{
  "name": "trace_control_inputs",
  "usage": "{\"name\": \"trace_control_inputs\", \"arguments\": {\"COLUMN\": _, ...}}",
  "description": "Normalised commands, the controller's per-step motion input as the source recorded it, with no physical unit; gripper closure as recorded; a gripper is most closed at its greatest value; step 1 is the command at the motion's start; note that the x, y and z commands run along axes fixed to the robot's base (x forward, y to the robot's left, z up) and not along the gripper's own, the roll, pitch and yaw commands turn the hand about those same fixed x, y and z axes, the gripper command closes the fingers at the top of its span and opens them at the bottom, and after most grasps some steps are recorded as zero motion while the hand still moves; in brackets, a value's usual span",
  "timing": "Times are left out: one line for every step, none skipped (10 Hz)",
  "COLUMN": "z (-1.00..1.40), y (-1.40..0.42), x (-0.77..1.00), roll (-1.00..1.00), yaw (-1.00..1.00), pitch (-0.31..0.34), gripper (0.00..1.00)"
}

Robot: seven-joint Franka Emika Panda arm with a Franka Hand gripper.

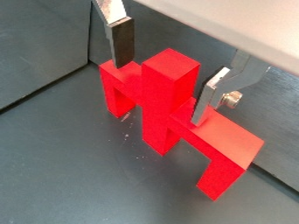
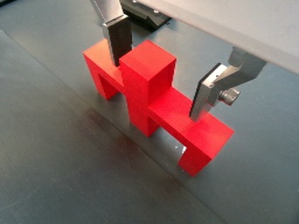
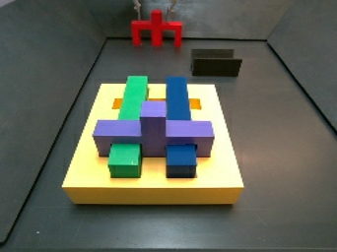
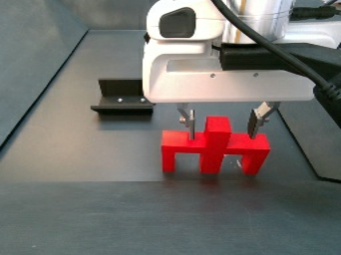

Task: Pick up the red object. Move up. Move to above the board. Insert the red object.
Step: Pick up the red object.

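The red object (image 4: pixel 213 151) stands on the dark floor with its legs down and its central stub up. It also shows in both wrist views (image 1: pixel 163 96) (image 2: pixel 146 83) and small at the far back in a side view (image 3: pixel 157 31). My gripper (image 4: pixel 221 130) is low over it and open, with one finger on each side of the stub (image 1: pixel 162 90) (image 2: pixel 158 87). Gaps show between the pads and the stub. The board (image 3: pixel 158 185), a yellow slab bearing green, blue and purple blocks, lies well in front of the red object in a side view.
The fixture (image 3: pixel 218 64) (image 4: pixel 120 100), a dark bracket, stands on the floor beside the red object. Grey walls enclose the floor on all sides.
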Motion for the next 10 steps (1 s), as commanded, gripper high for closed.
{"name": "trace_control_inputs", "arguments": {"z": -0.02, "y": 0.01, "x": 0.0, "roll": -0.03, "yaw": 0.0, "pitch": -0.031, "gripper": 0.0}}
{"name": "trace_control_inputs", "arguments": {"z": -0.02, "y": 0.06, "x": 0.0, "roll": -0.06, "yaw": 0.0, "pitch": -0.033, "gripper": 0.0}}
{"name": "trace_control_inputs", "arguments": {"z": -0.02, "y": 0.06, "x": -0.02, "roll": -0.04, "yaw": 0.0, "pitch": -0.013, "gripper": 0.0}}
{"name": "trace_control_inputs", "arguments": {"z": -0.06, "y": 0.04, "x": 0.0, "roll": -0.03, "yaw": 0.0, "pitch": -0.007, "gripper": 0.0}}
{"name": "trace_control_inputs", "arguments": {"z": 0.0, "y": 0.0, "x": 0.0, "roll": 0.0, "yaw": 0.0, "pitch": 0.0, "gripper": 0.0}}
{"name": "trace_control_inputs", "arguments": {"z": 0.0, "y": 0.0, "x": 0.0, "roll": 0.0, "yaw": 0.0, "pitch": 0.0, "gripper": 1.0}}
{"name": "trace_control_inputs", "arguments": {"z": 0.0, "y": 0.0, "x": 0.0, "roll": 0.0, "yaw": 0.0, "pitch": 0.0, "gripper": 1.0}}
{"name": "trace_control_inputs", "arguments": {"z": 0.0, "y": 0.0, "x": 0.0, "roll": 0.0, "yaw": 0.0, "pitch": 0.0, "gripper": 1.0}}
{"name": "trace_control_inputs", "arguments": {"z": 0.0, "y": 0.0, "x": 0.0, "roll": 0.0, "yaw": 0.0, "pitch": 0.0, "gripper": 1.0}}
{"name": "trace_control_inputs", "arguments": {"z": 0.0, "y": 0.0, "x": 0.0, "roll": 0.0, "yaw": 0.0, "pitch": 0.0, "gripper": 1.0}}
